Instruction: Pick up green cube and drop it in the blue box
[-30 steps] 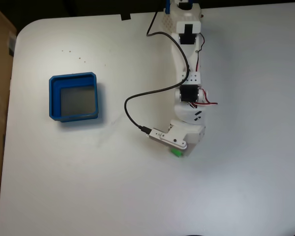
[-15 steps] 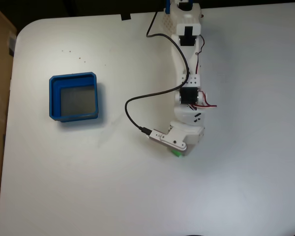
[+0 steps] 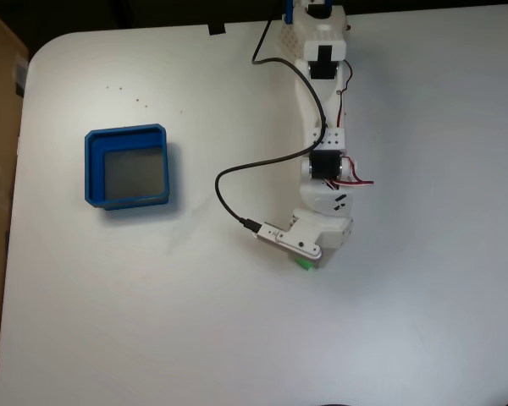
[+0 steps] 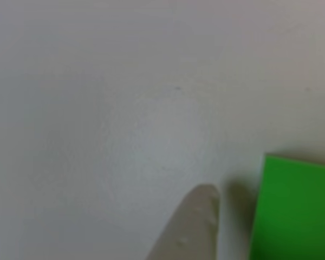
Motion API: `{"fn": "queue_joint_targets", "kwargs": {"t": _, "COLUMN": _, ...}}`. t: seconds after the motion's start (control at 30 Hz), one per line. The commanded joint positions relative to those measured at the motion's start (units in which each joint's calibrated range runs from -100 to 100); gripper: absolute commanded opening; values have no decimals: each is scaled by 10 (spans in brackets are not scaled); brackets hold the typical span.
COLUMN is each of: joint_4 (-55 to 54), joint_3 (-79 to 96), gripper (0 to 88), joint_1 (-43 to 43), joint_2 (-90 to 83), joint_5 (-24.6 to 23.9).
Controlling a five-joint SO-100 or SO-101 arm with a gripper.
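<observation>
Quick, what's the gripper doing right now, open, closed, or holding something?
Gripper: down at the green cube, and part open; one fingertip sits beside the cube with a gap showing.

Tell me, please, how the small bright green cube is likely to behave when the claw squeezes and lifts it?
The small bright green cube shows flat faces and a crisp straight edge in the other view, so it probably stays stiff and will not roll. Its plain, smooth-looking face may slip against a claw fingertip. Being tiny beside the arm in the fixed view, it is likely light.
</observation>
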Motion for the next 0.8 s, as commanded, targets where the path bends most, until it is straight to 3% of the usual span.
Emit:
{"fn": "queue_joint_targets", "kwargs": {"t": 0.0, "joint_4": 0, "joint_3": -34, "gripper": 296, "joint_1": 4, "joint_2": -9, "joint_5": 2}}
{"fn": "queue_joint_targets", "kwargs": {"t": 0.77, "joint_4": 1, "joint_3": -35, "gripper": 268, "joint_1": 5, "joint_2": -4, "joint_5": 2}}
